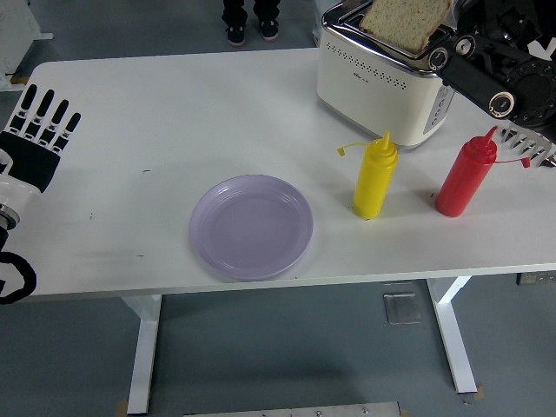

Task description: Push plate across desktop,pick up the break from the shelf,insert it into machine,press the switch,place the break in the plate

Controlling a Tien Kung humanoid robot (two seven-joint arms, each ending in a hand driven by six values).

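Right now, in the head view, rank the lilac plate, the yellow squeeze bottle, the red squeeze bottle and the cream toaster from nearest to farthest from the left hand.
Measured from the left hand at the table's left edge:
1. Lilac round plate, centre, near edge.
2. Yellow squeeze bottle, right of the plate.
3. Cream toaster, far right.
4. Red squeeze bottle, rightmost.

Small mark on toaster (pixel 382 74) front (too blurred to read)

Yellow squeeze bottle (pixel 375 180), red squeeze bottle (pixel 465 177), person's shoes (pixel 252 26) beyond table
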